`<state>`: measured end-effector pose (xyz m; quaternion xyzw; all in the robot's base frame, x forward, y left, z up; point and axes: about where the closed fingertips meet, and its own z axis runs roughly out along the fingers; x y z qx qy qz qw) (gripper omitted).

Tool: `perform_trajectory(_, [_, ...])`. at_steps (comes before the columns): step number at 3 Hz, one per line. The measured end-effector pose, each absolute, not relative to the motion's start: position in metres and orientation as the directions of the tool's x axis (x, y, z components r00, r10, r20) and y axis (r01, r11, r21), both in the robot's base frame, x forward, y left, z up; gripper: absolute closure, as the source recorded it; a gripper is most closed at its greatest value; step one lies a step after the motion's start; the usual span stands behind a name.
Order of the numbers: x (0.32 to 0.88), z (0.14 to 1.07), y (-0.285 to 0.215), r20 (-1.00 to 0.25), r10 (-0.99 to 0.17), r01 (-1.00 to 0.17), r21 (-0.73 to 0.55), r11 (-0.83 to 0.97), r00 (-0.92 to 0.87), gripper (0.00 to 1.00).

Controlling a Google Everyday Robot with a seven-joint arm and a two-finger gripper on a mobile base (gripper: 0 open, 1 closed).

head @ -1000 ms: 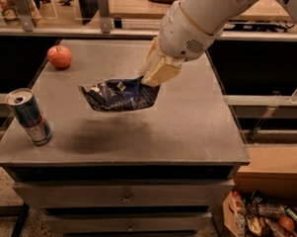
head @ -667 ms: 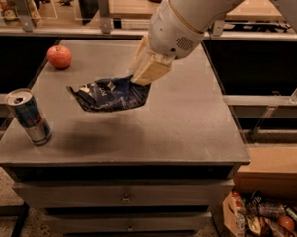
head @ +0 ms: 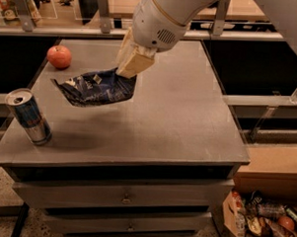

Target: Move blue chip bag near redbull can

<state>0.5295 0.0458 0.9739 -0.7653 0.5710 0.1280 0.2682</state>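
The blue chip bag (head: 96, 87), crumpled navy foil with white lettering, hangs a little above the grey table top (head: 178, 122), left of middle. My gripper (head: 127, 72) is shut on the bag's right edge and comes down from the white arm at the top of the view. The redbull can (head: 29, 116), slim blue and silver with a silver top, stands upright near the table's front left corner, below and to the left of the bag, with a gap between them.
A red apple (head: 59, 57) sits at the table's back left. Drawers run below the table front. A cardboard box of snacks (head: 264, 224) stands on the floor at the lower right. A shelf rail runs along the right side.
My gripper has carried the blue chip bag to the left, closer to the can's side of the table. The can and the apple have not moved.
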Motion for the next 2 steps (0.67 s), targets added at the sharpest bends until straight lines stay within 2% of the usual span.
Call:
perform_trajectory(1, [0.5427,0.9747,0.0459,-0.504,-0.808,-0.943,-0.281,-0.181,0.305,1.0])
perform_trajectory(2, [0.5487,0.9752,0.0455,-0.53,-0.794,-0.944,-0.288,-0.163,0.299,0.82])
